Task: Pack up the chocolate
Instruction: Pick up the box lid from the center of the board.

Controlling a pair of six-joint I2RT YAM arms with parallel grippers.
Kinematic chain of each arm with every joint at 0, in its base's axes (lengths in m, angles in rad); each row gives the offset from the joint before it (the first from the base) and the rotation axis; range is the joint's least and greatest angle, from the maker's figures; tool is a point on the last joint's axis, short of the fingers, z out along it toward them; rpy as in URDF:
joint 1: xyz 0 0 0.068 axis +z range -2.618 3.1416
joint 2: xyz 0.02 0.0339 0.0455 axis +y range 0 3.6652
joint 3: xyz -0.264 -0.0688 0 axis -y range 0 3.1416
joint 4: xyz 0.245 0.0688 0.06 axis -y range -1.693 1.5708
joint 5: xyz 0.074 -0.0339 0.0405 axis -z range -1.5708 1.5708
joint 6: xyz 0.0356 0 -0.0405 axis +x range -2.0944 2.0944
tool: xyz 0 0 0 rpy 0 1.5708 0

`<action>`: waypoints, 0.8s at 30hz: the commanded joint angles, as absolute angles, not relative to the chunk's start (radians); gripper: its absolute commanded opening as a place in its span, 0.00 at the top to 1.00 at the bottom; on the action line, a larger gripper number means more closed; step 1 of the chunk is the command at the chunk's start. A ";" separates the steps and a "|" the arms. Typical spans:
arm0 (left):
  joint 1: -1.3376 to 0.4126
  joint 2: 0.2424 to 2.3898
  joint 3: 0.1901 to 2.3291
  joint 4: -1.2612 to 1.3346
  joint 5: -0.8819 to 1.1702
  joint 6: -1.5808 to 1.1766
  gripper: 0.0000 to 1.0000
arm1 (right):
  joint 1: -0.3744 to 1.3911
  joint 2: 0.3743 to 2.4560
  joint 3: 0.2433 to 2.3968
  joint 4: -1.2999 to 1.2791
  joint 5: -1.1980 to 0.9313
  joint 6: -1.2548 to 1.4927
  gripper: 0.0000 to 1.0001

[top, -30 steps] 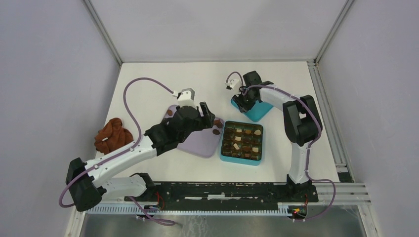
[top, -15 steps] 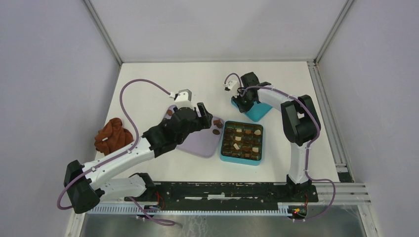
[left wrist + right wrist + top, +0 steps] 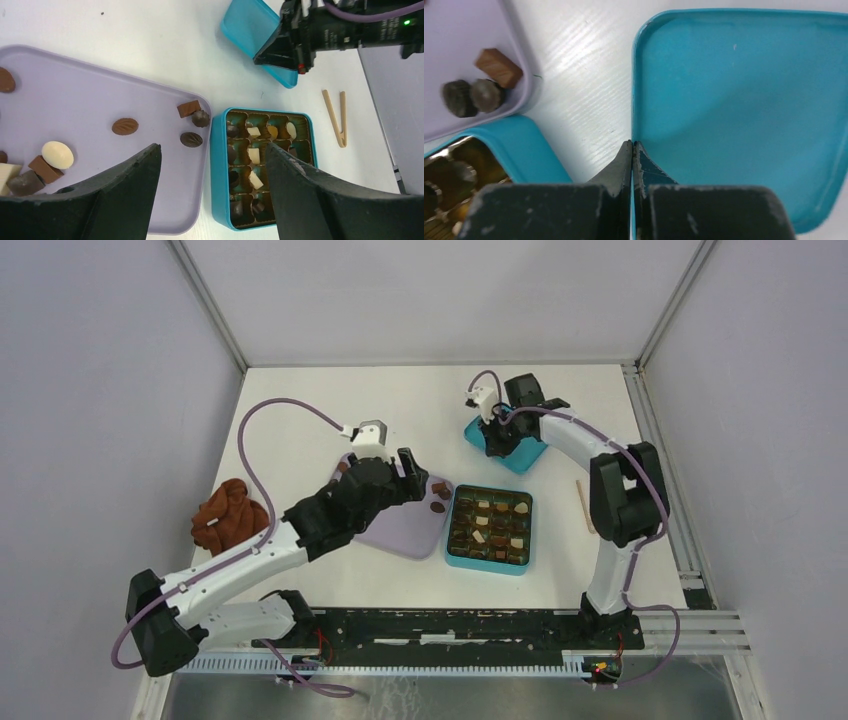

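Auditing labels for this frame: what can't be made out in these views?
- Top view: the left arm covers much of the lavender plastic tray; any small chocolate pieces beneath it are hidden.
- Left wrist view: the left gripper blocks the near-right cells of the teal compartment box.
- Right wrist view: the frame edge crops the flat teal lid; the shut right gripper hides the rim it pinches.

right claw (image 3: pixel 632 146) clamped onto teal lid (image 3: pixel 744 90) rim, tongs (image 3: pixel 332 116) now uncovered
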State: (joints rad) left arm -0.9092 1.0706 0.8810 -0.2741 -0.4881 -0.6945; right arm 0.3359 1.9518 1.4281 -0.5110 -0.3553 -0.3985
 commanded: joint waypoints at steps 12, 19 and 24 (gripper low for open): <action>-0.907 0.848 0.706 0.176 -0.389 0.041 0.07 | 0.284 1.652 1.407 -0.543 -0.809 -0.401 1.00; -0.876 0.859 0.739 0.194 -0.306 0.202 0.00 | 0.286 1.595 1.428 -0.606 -0.916 -0.442 1.00; -0.864 0.871 0.759 0.135 -0.149 0.441 0.00 | 0.297 1.579 1.473 -0.722 -0.952 -0.556 1.00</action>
State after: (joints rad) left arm -0.8761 0.8654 0.7094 0.1291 -0.3019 0.1719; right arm 0.2863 1.6241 1.4109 -0.6353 -0.8719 -0.4435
